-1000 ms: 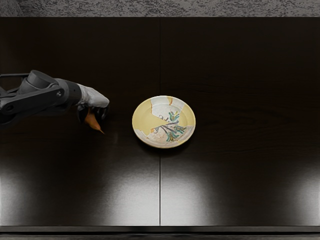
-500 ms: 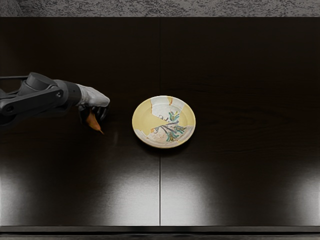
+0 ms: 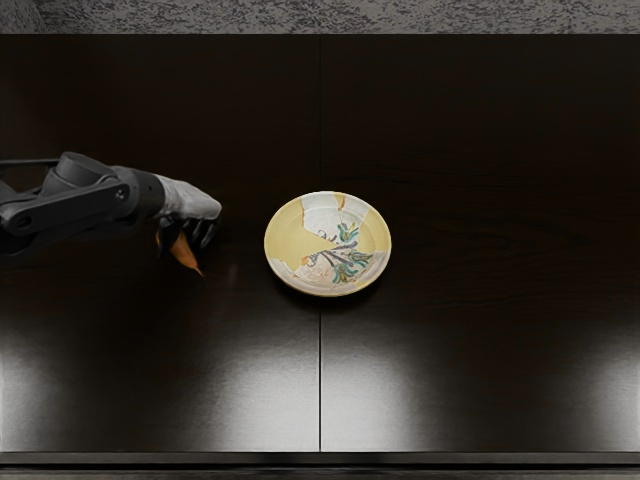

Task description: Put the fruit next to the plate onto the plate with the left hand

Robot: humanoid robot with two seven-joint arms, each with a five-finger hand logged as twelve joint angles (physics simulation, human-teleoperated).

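The small orange fruit (image 3: 184, 253), a narrow piece with a pointed lower end, is to the left of the plate, on the left half of the table and apart from the plate's rim. Its tip points down and a little to the right, and its upper end is hidden between the dark fingers (image 3: 205, 232) of the left hand (image 3: 190, 212). The hand is above the fruit with the fingers curled downwards and closed on the fruit's top, so it is grasping the fruit; whether the tip touches the table surface I cannot tell. The hand has a light grey back, and it continues into the dark grey left arm (image 3: 70, 195), which comes in from the left edge of the picture and lies almost level. To the right of the fruit, with a clear strip of table between them, sits the round yellow ceramic plate (image 3: 285, 235). It has white patches and a painted pattern in green, blue and brown on its right part, and no fruit lies on it. Everything is on the dark brown wooden table (image 3: 450, 350), glossy, with pale reflections of light near its front edge and a thin seam (image 3: 320, 120) that runs from back to front and passes under the plate. Behind the table there is a rough grey wall strip (image 3: 300, 15).
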